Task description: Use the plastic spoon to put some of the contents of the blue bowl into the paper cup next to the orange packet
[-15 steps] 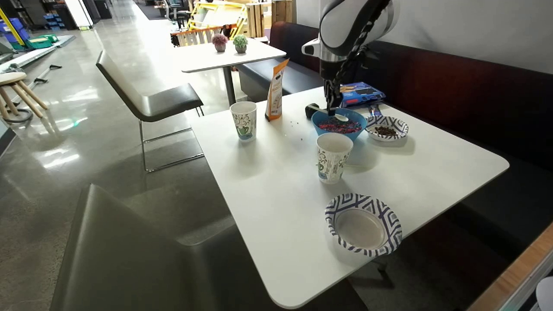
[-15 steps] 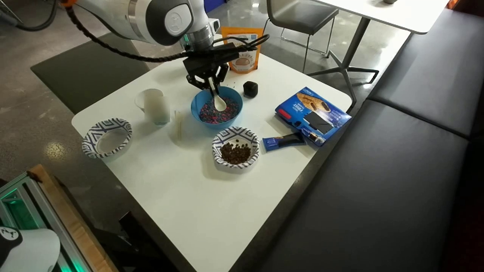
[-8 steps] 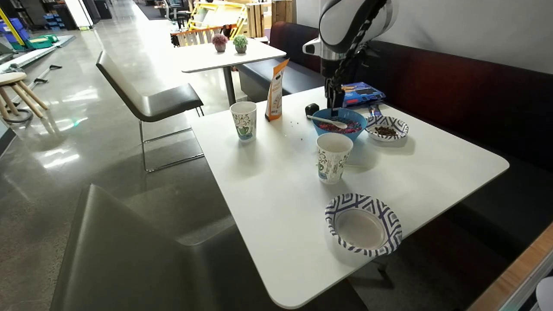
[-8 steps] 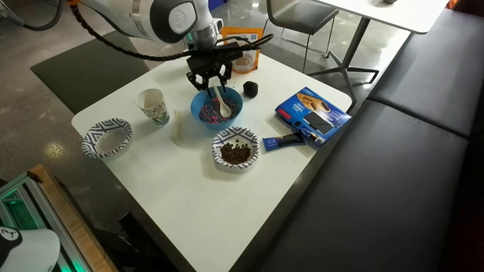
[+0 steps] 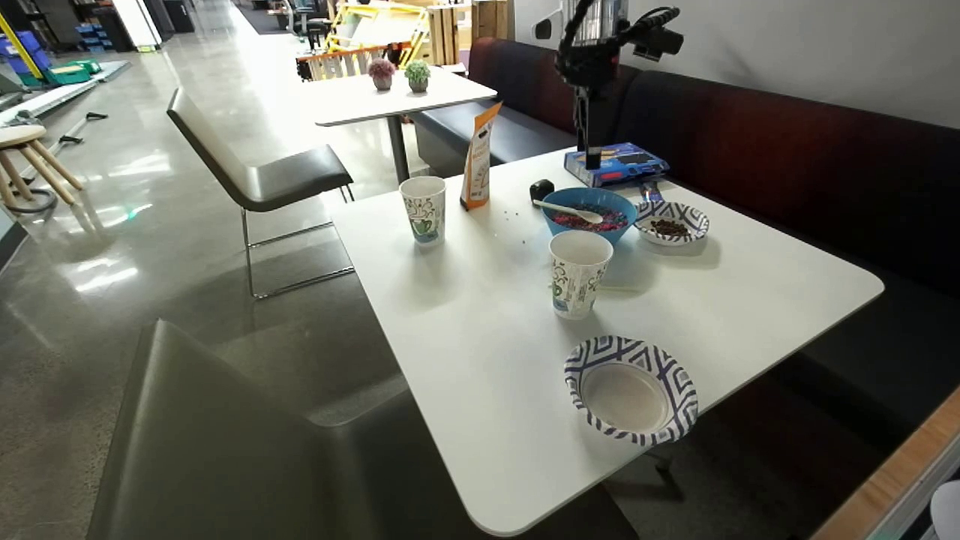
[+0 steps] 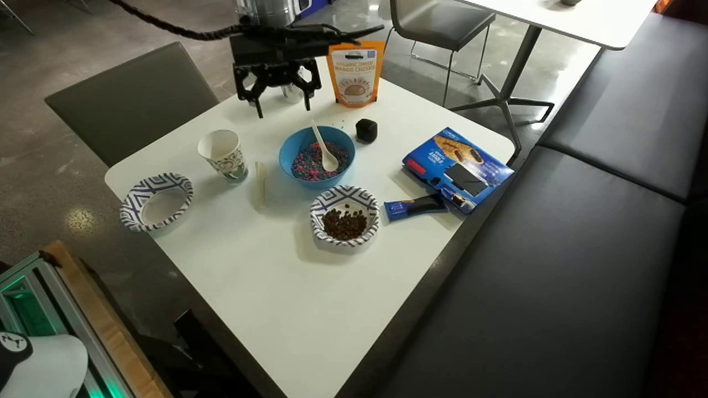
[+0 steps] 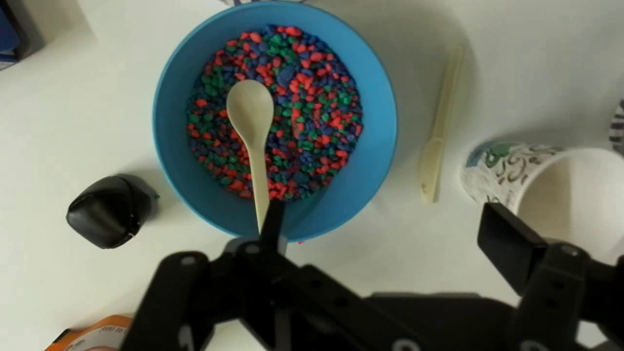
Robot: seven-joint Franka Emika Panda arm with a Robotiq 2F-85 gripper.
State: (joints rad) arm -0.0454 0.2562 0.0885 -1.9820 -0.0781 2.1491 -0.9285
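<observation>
The pale plastic spoon [image 6: 326, 157] [image 7: 251, 109] rests in the blue bowl [image 7: 379, 122] [image 5: 621, 234], its handle leaning over the rim and its scoop on red, blue and green bits. My gripper [image 7: 385, 222] [image 6: 284, 109] is raised off to one side of the bowl, jaws wide apart with nothing between them. In the wrist view its left finger covers the end of the spoon handle. Beside the orange packet [image 5: 478, 161] [image 6: 357, 77] stands the paper cup [image 5: 424, 214], mostly hidden behind my gripper in an exterior view.
Another paper cup [image 6: 227, 160] [image 7: 507, 170] and a pale plastic utensil [image 7: 441, 117] are near the bowl. Around it also lie a black lump [image 7: 109, 212], a patterned bowl with brown bits [image 6: 343, 235], a blue box [image 6: 459, 168] and a second patterned bowl [image 5: 630, 390].
My gripper has opened and let go of the spoon, which has dropped onto the bowl's contents. The arm has then risen and drawn away from the bowl.
</observation>
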